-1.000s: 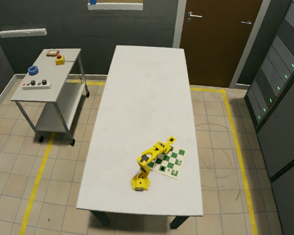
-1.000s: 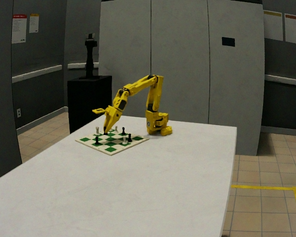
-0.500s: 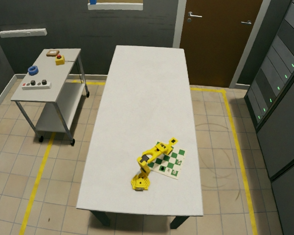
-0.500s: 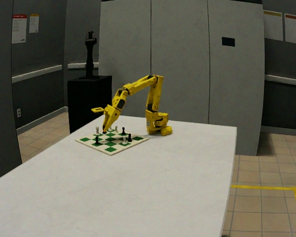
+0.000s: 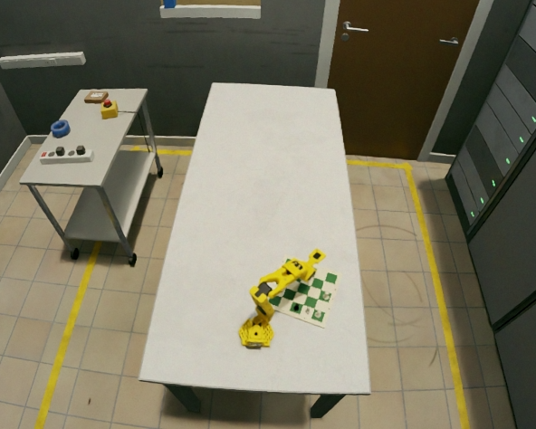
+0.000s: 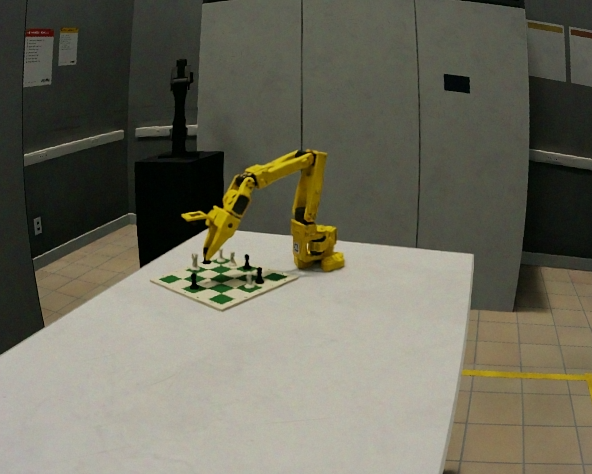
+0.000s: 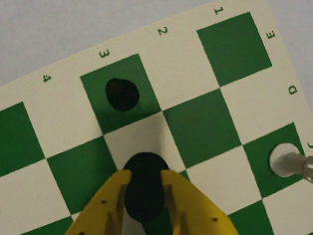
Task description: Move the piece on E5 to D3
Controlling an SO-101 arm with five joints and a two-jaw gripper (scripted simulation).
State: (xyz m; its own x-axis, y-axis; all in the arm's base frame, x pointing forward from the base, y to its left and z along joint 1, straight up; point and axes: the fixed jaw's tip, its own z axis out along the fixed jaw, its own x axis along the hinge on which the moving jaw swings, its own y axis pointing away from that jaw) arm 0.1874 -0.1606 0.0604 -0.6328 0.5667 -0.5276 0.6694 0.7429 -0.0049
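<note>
The green and cream chessboard (image 7: 164, 129) (image 5: 306, 291) lies near the table's front right corner. My yellow gripper (image 7: 145, 191) is shut on a black piece (image 7: 145, 186) and holds it low over the board, around the cream square D3 (image 7: 137, 146); I cannot tell whether the piece touches the board. In the exterior view the gripper tip (image 6: 206, 256) points down at the board's far left part. Another black piece (image 7: 122, 94) stands on E3, just beyond. A white piece (image 7: 285, 159) stands on C1.
Several more black and white pieces stand on the board, among them a white rook (image 6: 194, 261) and a black pawn (image 6: 193, 280) to the gripper's left and front. The arm's base (image 5: 255, 332) sits beside the board. A cart (image 5: 85, 133) stands left of the table.
</note>
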